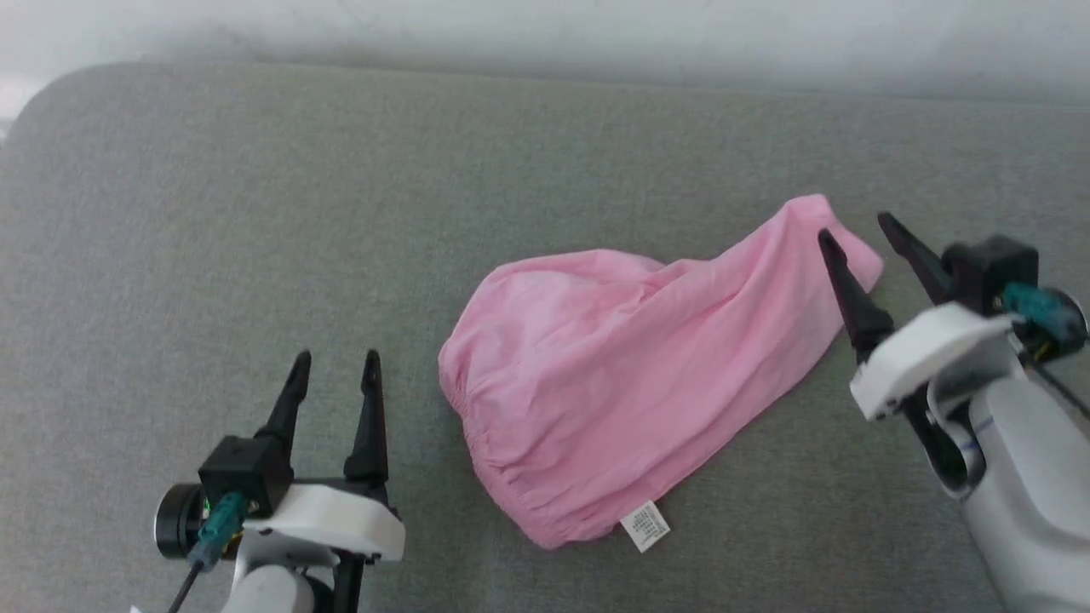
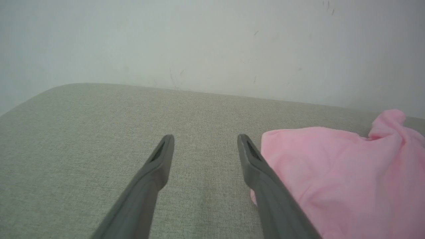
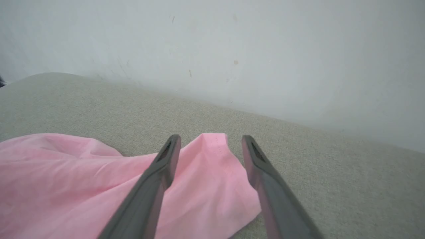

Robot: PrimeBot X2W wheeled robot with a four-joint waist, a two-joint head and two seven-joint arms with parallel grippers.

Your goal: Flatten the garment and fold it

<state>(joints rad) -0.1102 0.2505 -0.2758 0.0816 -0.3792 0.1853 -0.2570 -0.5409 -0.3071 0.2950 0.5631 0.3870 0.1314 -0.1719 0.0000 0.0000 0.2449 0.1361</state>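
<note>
Two grippers, both mine, both with fingers spread and neither clamped on anything. Nearest me, my left gripper (image 1: 335, 358) hangs over the bare grey cushion (image 1: 213, 213), just left of the garment (image 1: 613, 375). The garment's small white label (image 1: 645, 525) sticks out at its near edge, and the gathered waistband (image 1: 477, 443) curves along the side that faces my left gripper. From there the pink cloth lies rumpled on the cushion, narrowing away to the right into a far corner. My right gripper (image 1: 855, 226) is at that corner, and the fabric tip shows between its parted fingers, unpinched; whether they touch the cloth I cannot tell. Beyond the cushion's back edge stands a pale wall (image 1: 596, 34).
</note>
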